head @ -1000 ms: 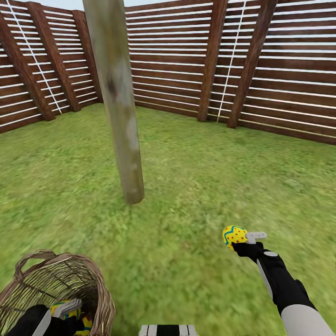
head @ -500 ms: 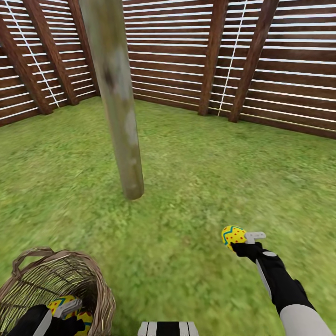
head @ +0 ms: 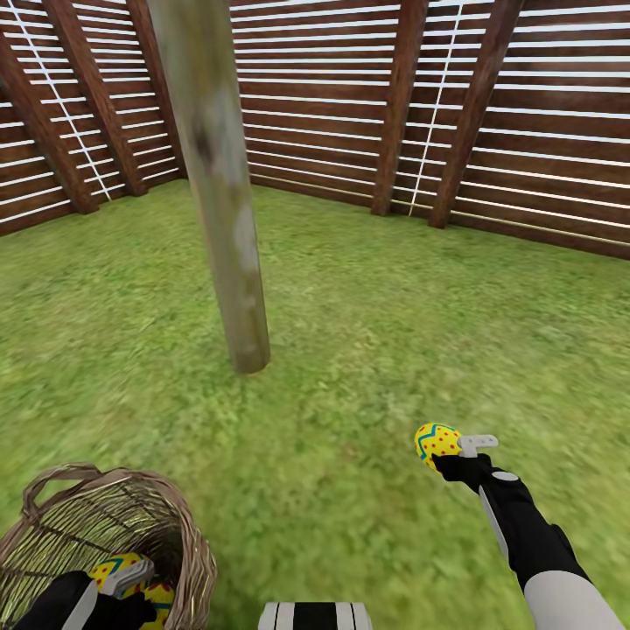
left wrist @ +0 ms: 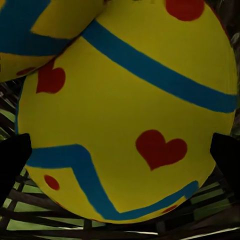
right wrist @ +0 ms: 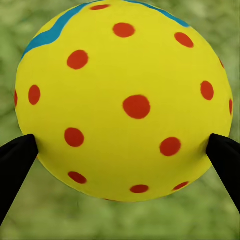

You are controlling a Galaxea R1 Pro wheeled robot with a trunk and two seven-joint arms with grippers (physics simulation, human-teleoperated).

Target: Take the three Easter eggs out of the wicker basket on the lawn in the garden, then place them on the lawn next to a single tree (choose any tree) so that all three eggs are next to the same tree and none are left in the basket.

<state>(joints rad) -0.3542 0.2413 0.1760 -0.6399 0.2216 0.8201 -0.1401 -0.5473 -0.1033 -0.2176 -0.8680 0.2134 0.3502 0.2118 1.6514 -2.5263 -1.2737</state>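
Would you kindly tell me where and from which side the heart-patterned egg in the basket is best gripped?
Probably across its widest middle, from above through the open rim of the wicker basket. The heart-patterned egg is smooth and rounded, and the left tool already has a finger at each flank, with another egg pressed against it.

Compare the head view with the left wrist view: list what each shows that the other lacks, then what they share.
Head view alone: the tree trunk, the slatted fence, the open lawn, and the right end effector shut on a red-dotted egg held above the grass.

Left wrist view alone: the heart pattern on the egg between the left end effector's fingers.

Both: the left end effector inside the wicker basket at an egg.
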